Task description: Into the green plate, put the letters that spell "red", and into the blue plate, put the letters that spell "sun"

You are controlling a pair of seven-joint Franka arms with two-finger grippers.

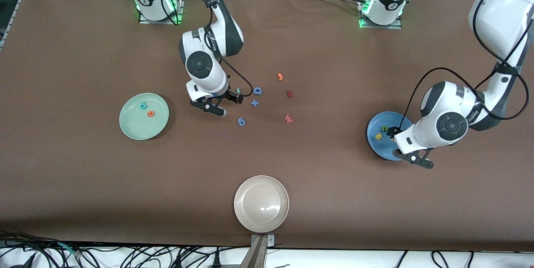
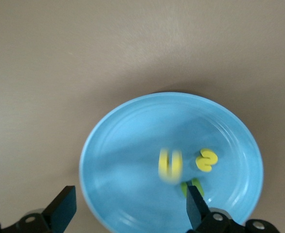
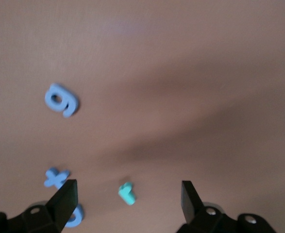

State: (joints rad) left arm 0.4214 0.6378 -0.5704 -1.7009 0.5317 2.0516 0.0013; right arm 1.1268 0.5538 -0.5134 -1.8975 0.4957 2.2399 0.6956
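Spanning the whole scene, the brown table (image 1: 83,184) carries three plates and a scatter of foam letters. The beige plate (image 1: 261,203) lies nearest the front camera, midway along the table. The green plate (image 1: 144,116) lies toward the right arm's end, with the teal "d" (image 1: 144,105) and the orange "e" (image 1: 150,114) in it. The blue plate (image 1: 381,134) lies toward the left arm's end; the yellow "s" and the green "n" (image 2: 192,187) are in it, close together, and the yellow "u", just let go, is still falling toward it.

The left gripper (image 2: 127,211) hangs over the blue plate with its fingers spread wide and nothing between them. The right gripper (image 3: 129,201) is over the middle of the table, fingers also wide apart and empty, with the small teal "r" (image 3: 127,193) lying on the table between them.

Beside it lie the blue "D" (image 1: 257,90), a blue plus sign (image 1: 254,102) and the blue "6"-like piece (image 1: 241,122). Toward the left arm's end from these lie an orange letter (image 1: 280,77), the dark red letter (image 1: 290,93) and the pink "w" (image 1: 288,118).
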